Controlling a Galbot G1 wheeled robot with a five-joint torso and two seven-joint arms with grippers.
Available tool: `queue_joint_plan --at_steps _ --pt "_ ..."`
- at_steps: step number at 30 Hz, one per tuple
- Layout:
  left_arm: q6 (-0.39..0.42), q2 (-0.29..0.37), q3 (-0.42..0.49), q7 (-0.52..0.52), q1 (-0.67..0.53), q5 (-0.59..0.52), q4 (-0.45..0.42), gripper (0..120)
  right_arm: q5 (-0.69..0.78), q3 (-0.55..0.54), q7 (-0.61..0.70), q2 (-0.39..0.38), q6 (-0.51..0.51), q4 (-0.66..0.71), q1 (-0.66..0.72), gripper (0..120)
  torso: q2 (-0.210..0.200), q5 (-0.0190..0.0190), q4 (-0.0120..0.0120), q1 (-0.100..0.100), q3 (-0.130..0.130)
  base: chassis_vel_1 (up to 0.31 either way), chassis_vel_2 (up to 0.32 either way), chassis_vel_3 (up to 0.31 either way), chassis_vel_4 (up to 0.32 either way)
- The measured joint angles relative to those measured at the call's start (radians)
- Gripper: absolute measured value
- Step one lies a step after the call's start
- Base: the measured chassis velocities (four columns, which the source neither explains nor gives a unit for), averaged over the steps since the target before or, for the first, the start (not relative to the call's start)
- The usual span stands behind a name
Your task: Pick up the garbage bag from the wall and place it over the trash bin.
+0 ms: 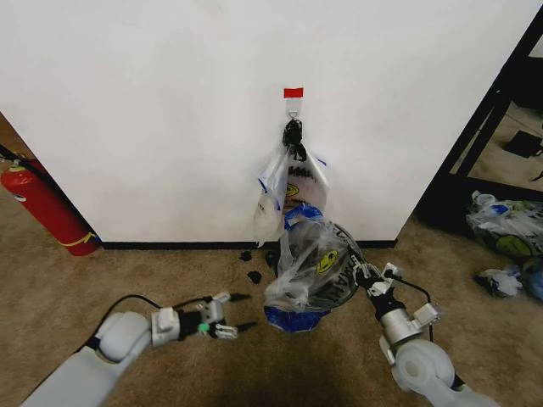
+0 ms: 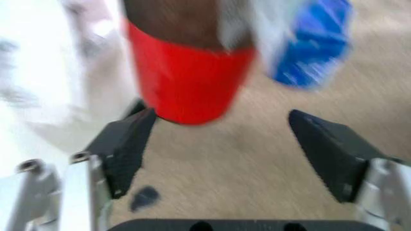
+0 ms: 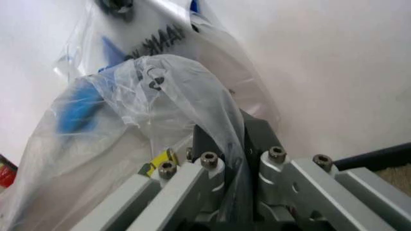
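The garbage bag (image 1: 307,259), thin clear plastic with a yellow smiley, is draped over the trash bin (image 1: 333,275), whose dark mesh shows through the film just in front of the wall (image 1: 153,110). My right gripper (image 1: 366,275) is at the bag's right side. In the right wrist view it (image 3: 224,139) is shut on a fold of the bag (image 3: 160,86). My left gripper (image 1: 231,312) hovers open over the carpet to the left of the bin. Its wrist view shows its open fingers (image 2: 128,144), the bin's red base (image 2: 186,82) ahead, and a blue part of the bag (image 2: 311,43).
More smiley bags (image 1: 293,182) hang by a black knot from the hook under red tape (image 1: 293,91). A red fire extinguisher (image 1: 47,208) leans at the left. Black scraps (image 1: 253,275) lie on the carpet. Stuffed clear bags (image 1: 507,227) and a black frame (image 1: 475,127) stand right.
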Motion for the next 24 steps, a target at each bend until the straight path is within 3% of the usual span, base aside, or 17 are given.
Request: queue_joint_plan --at_steps 3,5,8,9,10,11,12,14,17,24 --pt "0.0 -0.025 -0.073 -0.008 0.003 -0.058 0.005 98 -0.02 0.0 -0.015 0.003 0.016 -0.015 0.002 1 0.0 0.0002 0.0001 0.0 0.0 0.0 0.0 0.0 0.0" --pt "0.007 -0.038 -0.085 -0.033 0.005 -0.094 -0.008 99 -0.032 0.0 -0.027 0.003 0.022 -0.021 0.002 1 0.0 -0.0001 0.0003 0.0 0.0 0.0 0.0 0.0 0.0" --pt "0.071 -0.064 -0.058 -0.275 0.009 -0.253 -0.106 100 -0.076 -0.005 -0.116 0.003 0.049 -0.05 0.0 1 0.0 0.0005 0.0 0.0 0.0 0.0 0.0 0.0 0.0" --pt "0.122 -0.071 -0.027 -0.402 0.007 -0.344 -0.161 100 -0.098 -0.009 -0.156 0.002 0.06 -0.064 -0.001 1 0.0 0.0001 0.0 0.0 0.0 0.0 0.0 0.0 0.0" --pt "0.144 -0.074 -0.016 -0.449 0.004 -0.38 -0.182 100 -0.103 -0.01 -0.166 0.002 0.063 -0.067 -0.001 1 0.0 -0.0001 0.0 0.0 0.0 0.0 0.0 0.0 0.0" --pt "0.201 -0.082 0.008 -0.559 -0.006 -0.473 -0.232 100 -0.115 -0.016 -0.197 0.002 0.072 -0.076 0.0 1 0.0 0.0002 -0.0003 0.0 0.0 0.0 0.0 0.0 0.0" --pt "0.201 -0.082 0.008 -0.559 -0.006 -0.473 -0.232 100 -0.115 -0.016 -0.197 0.002 0.072 -0.076 0.0 1 0.0 0.0002 -0.0003 0.0 0.0 0.0 0.0 0.0 0.0" --pt "0.263 -0.092 0.025 -0.658 -0.015 -0.585 -0.277 100 -0.12 -0.021 -0.216 0.002 0.08 -0.078 0.003 1 0.0 0.0005 -0.0003 0.0 0.0 0.0 0.0 0.0 0.0" --pt "0.406 -0.112 0.039 -0.826 -0.022 -0.822 -0.376 100 -0.125 -0.027 -0.232 0.007 0.096 -0.077 0.006 1 0.0 0.0004 0.0003 0.0 0.0 0.0 0.0 0.0 0.0" --pt "0.499 -0.133 0.05 -0.943 -0.017 -0.916 -0.425 96 -0.126 -0.026 -0.253 0.006 0.11 -0.066 0.001 1 0.0 0.0 0.0001 0.0 0.0 0.0 0.0 0.0 0.0"
